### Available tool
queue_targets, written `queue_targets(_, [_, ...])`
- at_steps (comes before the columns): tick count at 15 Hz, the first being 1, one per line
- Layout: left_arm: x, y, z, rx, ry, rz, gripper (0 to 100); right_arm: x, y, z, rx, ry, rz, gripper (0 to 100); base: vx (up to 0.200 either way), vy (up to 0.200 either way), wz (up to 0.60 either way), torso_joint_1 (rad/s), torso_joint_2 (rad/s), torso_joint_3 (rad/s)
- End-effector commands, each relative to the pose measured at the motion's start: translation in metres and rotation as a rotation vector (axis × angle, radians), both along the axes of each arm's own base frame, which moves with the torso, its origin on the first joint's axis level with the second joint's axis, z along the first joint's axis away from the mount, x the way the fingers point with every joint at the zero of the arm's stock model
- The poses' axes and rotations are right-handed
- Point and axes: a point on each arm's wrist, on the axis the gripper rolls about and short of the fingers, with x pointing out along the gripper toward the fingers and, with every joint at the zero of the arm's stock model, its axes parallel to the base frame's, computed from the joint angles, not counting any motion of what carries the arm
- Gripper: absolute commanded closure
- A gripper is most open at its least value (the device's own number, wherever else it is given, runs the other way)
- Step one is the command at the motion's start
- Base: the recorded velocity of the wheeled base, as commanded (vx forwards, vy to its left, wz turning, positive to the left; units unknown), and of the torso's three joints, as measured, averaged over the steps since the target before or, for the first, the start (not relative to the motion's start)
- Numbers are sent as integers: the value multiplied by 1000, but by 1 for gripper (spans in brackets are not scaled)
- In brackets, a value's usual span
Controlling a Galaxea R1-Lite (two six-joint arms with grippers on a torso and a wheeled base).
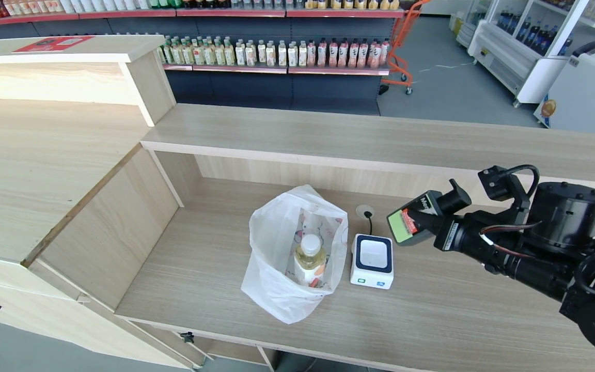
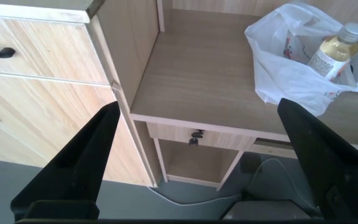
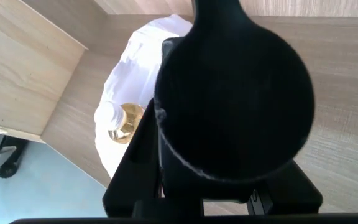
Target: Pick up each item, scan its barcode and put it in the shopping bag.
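Note:
A white plastic shopping bag [image 1: 277, 268] stands open on the lower counter with a bottle of yellow drink [image 1: 310, 257] upright inside. Just to its right sits the white barcode scanner [image 1: 372, 260], window facing up. My right gripper [image 1: 439, 219] is shut on a dark item with a green end and red label [image 1: 411, 223], held in the air slightly right of and above the scanner. In the right wrist view that dark item [image 3: 235, 93] hides most of the scene, with the bag [image 3: 126, 74] and bottle [image 3: 120, 121] beyond it. My left gripper [image 2: 197, 155] hangs open and empty before the counter's front edge.
The lower counter [image 1: 432, 320] has a raised shelf [image 1: 380, 134] behind and a tall wooden side wall [image 1: 106, 227] to the left. A cable port [image 1: 364, 211] lies behind the scanner. Drawers [image 2: 36, 74] sit under the left block.

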Motion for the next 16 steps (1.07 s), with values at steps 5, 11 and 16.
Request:
queue_targets(5, [0, 0, 0, 0, 0, 0, 0, 38, 8, -28, -127, 10, 4, 100, 0, 0, 0, 0, 0, 0])
queue_targets(11, [0, 0, 0, -2, 0, 0, 0, 73, 52, -58, -216, -24, 102, 100, 0, 0, 0, 0, 0, 0])
queue_targets(16, [0, 0, 0, -2, -2, 0, 0, 112, 72, -103, -322, -111, 130, 100, 0, 0, 0, 0, 0, 0])
